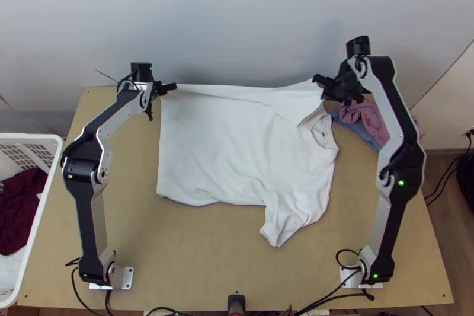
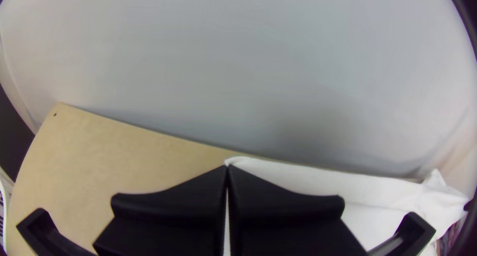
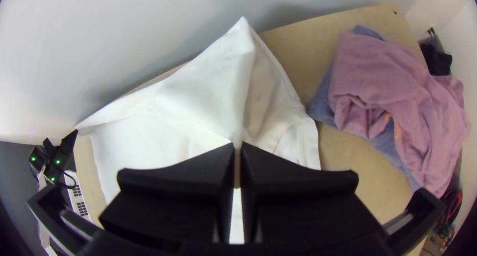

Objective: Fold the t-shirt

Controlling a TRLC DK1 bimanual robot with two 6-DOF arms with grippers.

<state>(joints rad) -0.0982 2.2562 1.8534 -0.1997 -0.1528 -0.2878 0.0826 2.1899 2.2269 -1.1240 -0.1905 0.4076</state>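
The white t-shirt (image 1: pixel 219 144) lies mostly spread, collar towards the right, one sleeve pointing to the near edge. Its far side is lifted and partly folded over near the collar. At the shirt's far left corner, my left gripper (image 1: pixel 172 87) is closed on the hem; in the left wrist view the fingertips of the left gripper (image 2: pixel 227 168) meet at the corner of the t-shirt (image 2: pixel 318 179). My right gripper (image 1: pixel 319 80) holds the raised cloth above the far right part. In the right wrist view, the right gripper (image 3: pixel 237 146) pinches the t-shirt (image 3: pixel 203 97), which rises to a peak.
Pink cloth (image 3: pixel 382 87) and blue-grey cloth (image 3: pixel 323 102) lie bunched at the table's far right, beside the right arm. A white basket (image 1: pixel 44 209) with dark red cloth stands left of the table. A pale wall (image 1: pixel 237 19) rises behind the far edge.
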